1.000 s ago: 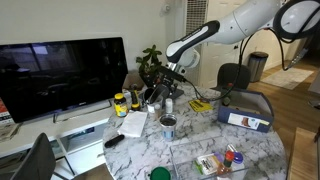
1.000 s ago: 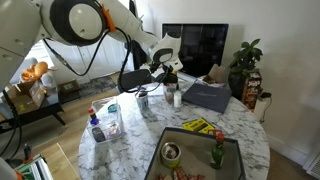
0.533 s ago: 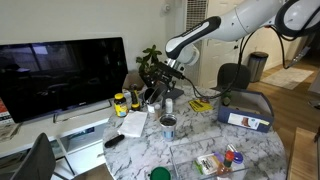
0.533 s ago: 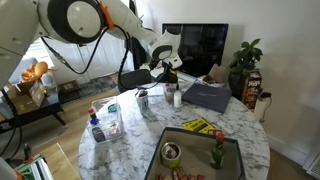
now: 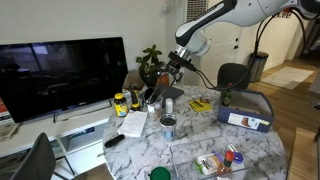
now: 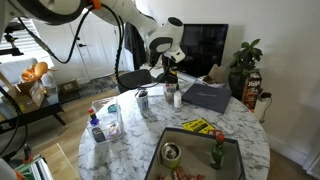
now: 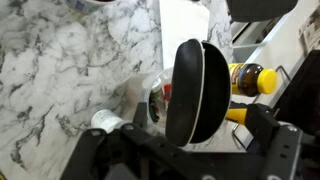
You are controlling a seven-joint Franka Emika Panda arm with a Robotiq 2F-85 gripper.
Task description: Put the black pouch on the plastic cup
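Note:
In the wrist view the black pouch (image 7: 195, 88), an oval with a pale zip line, stands on edge in the middle of the picture. Just behind its left edge I see part of the plastic cup (image 7: 155, 102), its rim clear and whitish. Whether the pouch rests on the cup I cannot tell. My gripper (image 7: 190, 150) is open, its dark fingers (image 7: 95, 152) wide apart on either side of the pouch and clear of it. In both exterior views the gripper (image 5: 178, 63) (image 6: 168, 68) hangs above the cluttered far part of the marble table (image 5: 195, 140).
A yellow-capped bottle (image 7: 250, 78) and a small white bottle lie close to the cup. On the table are a metal can (image 5: 168, 125), a blue box (image 5: 245, 112) and a dark tray (image 6: 195, 155). A TV (image 5: 60, 75) and a plant (image 5: 150, 62) stand behind.
The arm has lifted and swung its upper part away, and the gripper has risen slightly above the spot where it was. The jaws stay open.

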